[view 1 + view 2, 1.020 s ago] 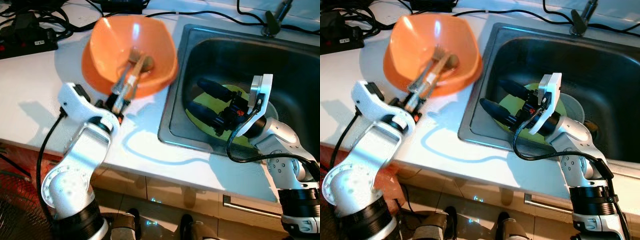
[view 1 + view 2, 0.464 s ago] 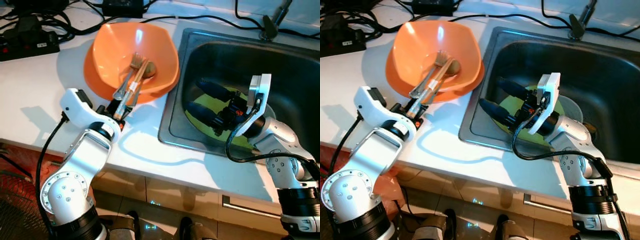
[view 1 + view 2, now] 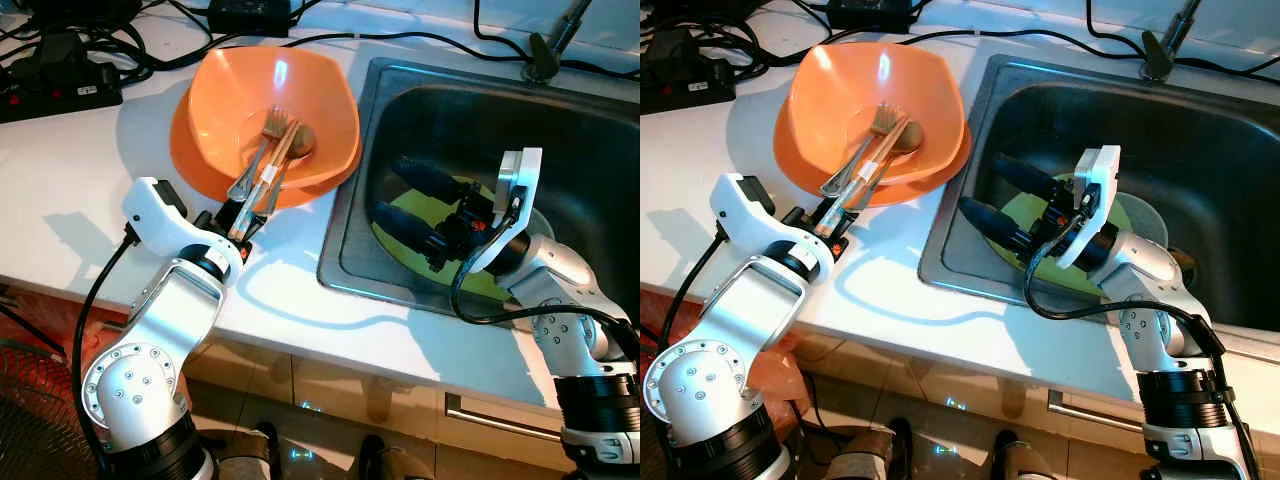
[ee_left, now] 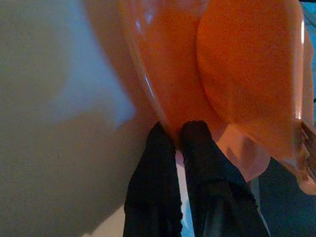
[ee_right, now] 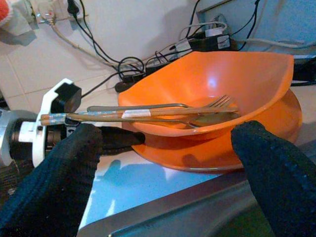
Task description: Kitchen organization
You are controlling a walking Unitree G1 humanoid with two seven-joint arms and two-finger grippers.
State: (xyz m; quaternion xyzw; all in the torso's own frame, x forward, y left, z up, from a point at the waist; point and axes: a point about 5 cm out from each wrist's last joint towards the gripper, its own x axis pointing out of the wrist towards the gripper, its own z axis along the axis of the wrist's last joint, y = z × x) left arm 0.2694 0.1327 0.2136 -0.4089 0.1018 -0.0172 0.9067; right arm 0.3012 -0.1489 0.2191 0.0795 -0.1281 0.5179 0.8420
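An orange bowl [image 3: 265,95] rests on an orange plate [image 3: 188,172] on the white counter, left of the sink. A metal fork [image 3: 262,135] and a metal spoon with chopsticks [image 3: 288,148] lie in the bowl, their handles sticking out over the near rim. My left gripper [image 3: 232,215] is at the plate's near edge; in the left wrist view its fingers [image 4: 158,158] pinch the plate's rim. My right gripper [image 3: 388,187] hangs open over the sink, above a yellow-green plate [image 3: 1025,215].
The steel sink [image 3: 600,130] takes up the right side, with a grey dish [image 3: 1148,215] under the green plate. A black power strip [image 3: 60,85] and cables run along the back of the counter. A tap base [image 3: 545,55] stands behind the sink.
The bowl and plate, tilted up and blurred a second ago, now lie flat on the counter. My left gripper still holds the rim. The right arm has not moved.
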